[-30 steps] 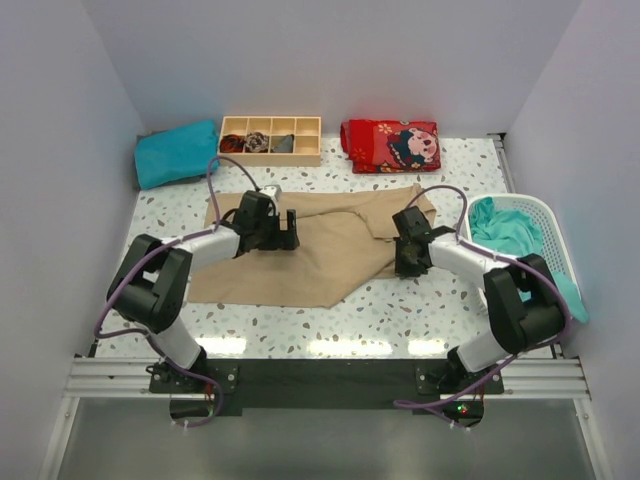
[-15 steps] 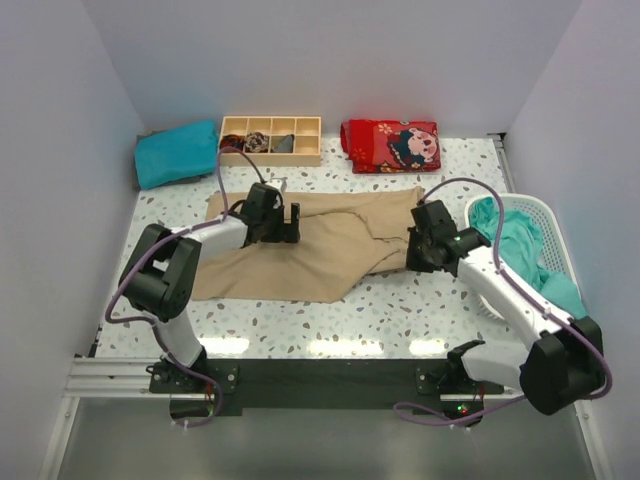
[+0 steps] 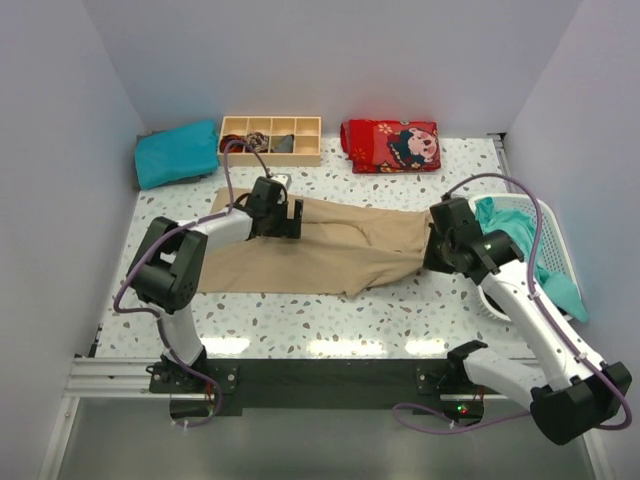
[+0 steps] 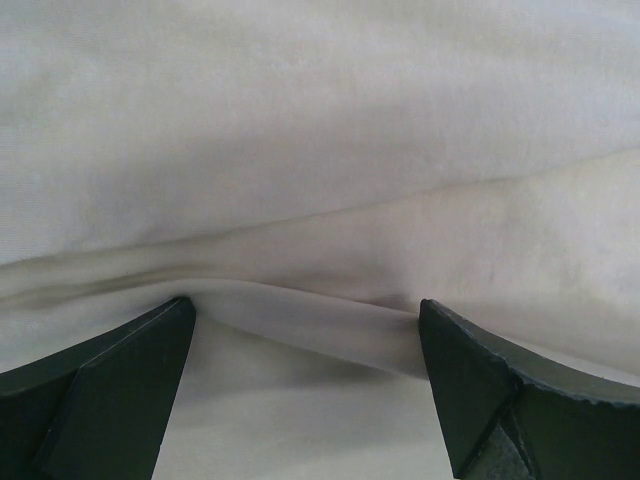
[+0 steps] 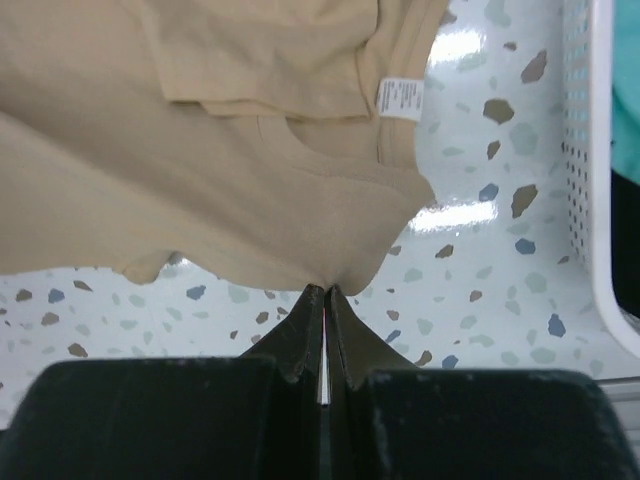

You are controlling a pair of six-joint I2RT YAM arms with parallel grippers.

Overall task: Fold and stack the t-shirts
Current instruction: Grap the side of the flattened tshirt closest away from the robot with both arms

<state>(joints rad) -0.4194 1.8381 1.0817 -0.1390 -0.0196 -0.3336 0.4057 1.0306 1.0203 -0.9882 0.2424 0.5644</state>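
Spanning the middle of the speckled white tabletop (image 3: 300, 312), the tan t-shirt (image 3: 330, 250) lies stretched out from near the left edge toward the right edge. The right gripper (image 5: 325, 292), jaws closed, pinches the shirt's edge near the white basket (image 3: 548, 222), which sits at the right edge and holds crumpled teal t-shirts (image 3: 505, 232). The left gripper (image 4: 305, 320) stands wide open over the shirt's far side, with a ridge of cloth between its fingers (image 4: 110, 370). A folded teal t-shirt (image 3: 175, 153) sits at the far left corner. A wooden compartment tray (image 3: 270, 139) and a red printed cloth (image 3: 391, 146) lie along the far edge. Plain pale walls (image 3: 330, 60) enclose the table on three sides.
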